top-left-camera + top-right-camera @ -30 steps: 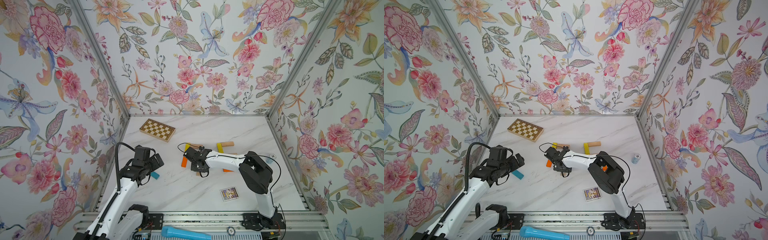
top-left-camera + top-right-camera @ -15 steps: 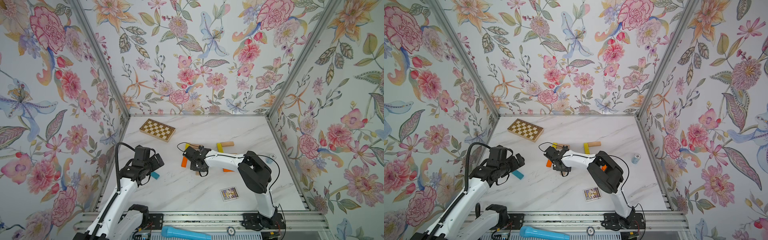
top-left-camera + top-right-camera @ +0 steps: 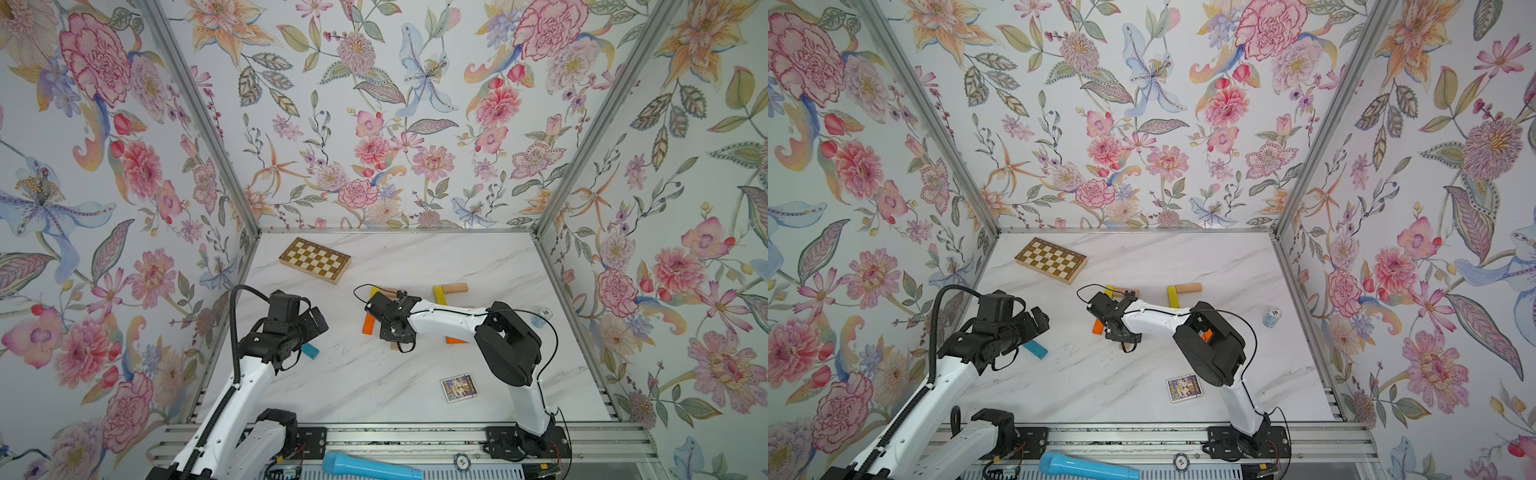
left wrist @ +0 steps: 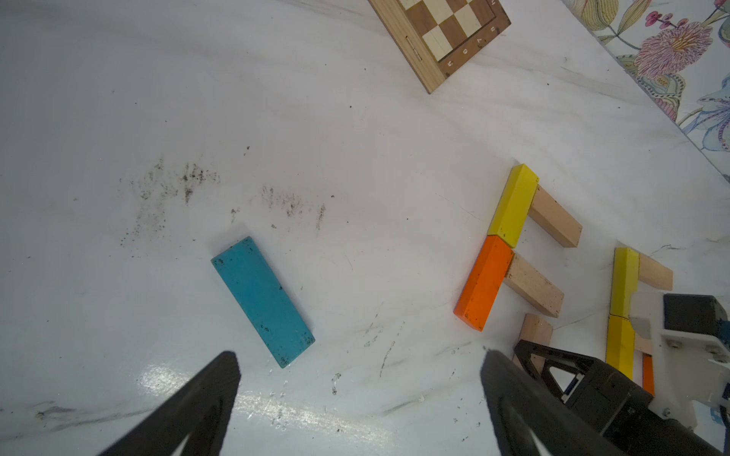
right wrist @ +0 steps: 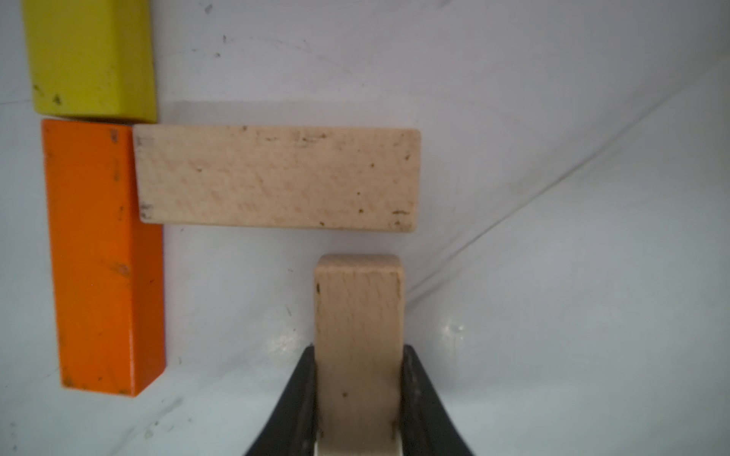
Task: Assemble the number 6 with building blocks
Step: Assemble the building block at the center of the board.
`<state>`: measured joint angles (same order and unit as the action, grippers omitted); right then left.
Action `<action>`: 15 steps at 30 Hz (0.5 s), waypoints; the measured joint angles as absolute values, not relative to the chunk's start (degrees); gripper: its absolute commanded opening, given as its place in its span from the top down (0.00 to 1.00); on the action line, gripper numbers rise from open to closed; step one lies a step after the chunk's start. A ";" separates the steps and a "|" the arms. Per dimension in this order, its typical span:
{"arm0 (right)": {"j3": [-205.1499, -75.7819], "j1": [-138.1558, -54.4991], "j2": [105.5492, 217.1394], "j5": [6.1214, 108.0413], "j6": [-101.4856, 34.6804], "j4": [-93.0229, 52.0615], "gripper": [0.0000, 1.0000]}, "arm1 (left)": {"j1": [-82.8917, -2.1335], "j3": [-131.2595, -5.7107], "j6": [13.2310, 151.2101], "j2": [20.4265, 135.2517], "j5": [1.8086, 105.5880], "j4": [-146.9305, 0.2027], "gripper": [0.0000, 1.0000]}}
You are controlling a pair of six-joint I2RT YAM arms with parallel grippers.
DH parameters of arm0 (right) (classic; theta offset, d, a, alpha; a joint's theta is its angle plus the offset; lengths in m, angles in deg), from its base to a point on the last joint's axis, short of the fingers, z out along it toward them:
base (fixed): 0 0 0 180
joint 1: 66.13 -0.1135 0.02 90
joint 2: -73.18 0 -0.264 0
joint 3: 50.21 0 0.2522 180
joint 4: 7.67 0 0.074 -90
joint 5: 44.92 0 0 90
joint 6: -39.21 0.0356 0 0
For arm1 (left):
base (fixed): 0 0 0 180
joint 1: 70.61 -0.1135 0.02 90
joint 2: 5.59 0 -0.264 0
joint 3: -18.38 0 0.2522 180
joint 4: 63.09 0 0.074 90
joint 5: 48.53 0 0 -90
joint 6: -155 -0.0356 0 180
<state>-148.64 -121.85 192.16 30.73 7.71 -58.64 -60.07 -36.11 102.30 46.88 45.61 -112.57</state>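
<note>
My right gripper (image 5: 358, 349) is shut on a plain beige plank (image 5: 357, 300), held just above the table. The plank's free end lies close under another beige plank (image 5: 276, 177) that lies crosswise. That one butts against an orange plank (image 5: 102, 256) standing end to end with a yellow plank (image 5: 91, 59). In both top views the right gripper (image 3: 392, 332) sits beside the orange plank (image 3: 368, 324). My left gripper (image 4: 360, 354) hangs open over bare table, just short of a teal-blue plank (image 4: 262, 302) that lies flat.
A chequered board (image 3: 315, 259) lies at the back left. A second group of yellow (image 3: 440, 293) and beige (image 3: 456, 287) planks lies right of the first. A picture card (image 3: 458, 387) lies near the front, and a chip stack (image 3: 540, 316) stands near the right wall.
The right gripper has edged slightly left with the beige plank in it. The left arm has not moved.
</note>
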 measured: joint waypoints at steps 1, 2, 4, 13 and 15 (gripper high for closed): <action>-148.73 -121.85 192.22 30.71 7.71 -58.75 0.71 | -60.07 -36.11 102.30 46.88 45.61 -112.55 0.01; -148.75 -121.85 192.22 30.69 7.71 -58.77 0.71 | -60.07 -36.11 102.30 46.88 45.61 -112.55 0.01; -148.79 -121.85 192.25 30.56 7.71 -58.82 0.70 | -60.07 -36.11 102.30 46.88 45.61 -112.55 0.01; -149.08 -121.85 192.46 30.34 7.76 -59.19 0.70 | -60.07 -36.11 102.30 46.88 45.61 -112.55 0.01; -149.21 -121.87 192.55 30.27 7.76 -59.32 0.70 | -60.07 -36.11 102.30 46.88 45.61 -112.55 0.01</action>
